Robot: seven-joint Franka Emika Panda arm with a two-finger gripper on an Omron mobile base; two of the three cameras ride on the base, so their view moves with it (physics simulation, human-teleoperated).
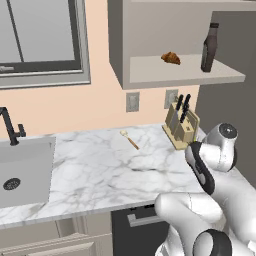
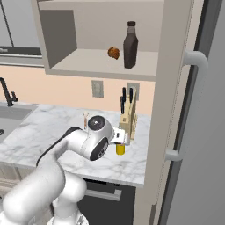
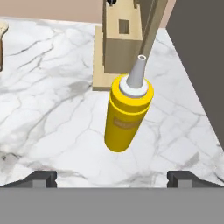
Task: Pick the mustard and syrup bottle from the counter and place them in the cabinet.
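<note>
Hovering w/ fingers spread wide, tool [image 3: 112,177] faces mustard [image 3: 127,113] standing on tabletop [image 3: 52,109] just ahead; syrup bottle [image 1: 210,48] already in cabinet [image 1: 150,30]. Risk: off-centre close tips it into knife block [image 3: 122,43] behind.

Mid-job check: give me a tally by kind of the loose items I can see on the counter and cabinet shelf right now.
Bottles: 2 (mustard on the counter, syrup bottle on the cabinet shelf)
Croissant: 1
Knife block: 1
Wooden spoon: 1
Total: 5
</note>
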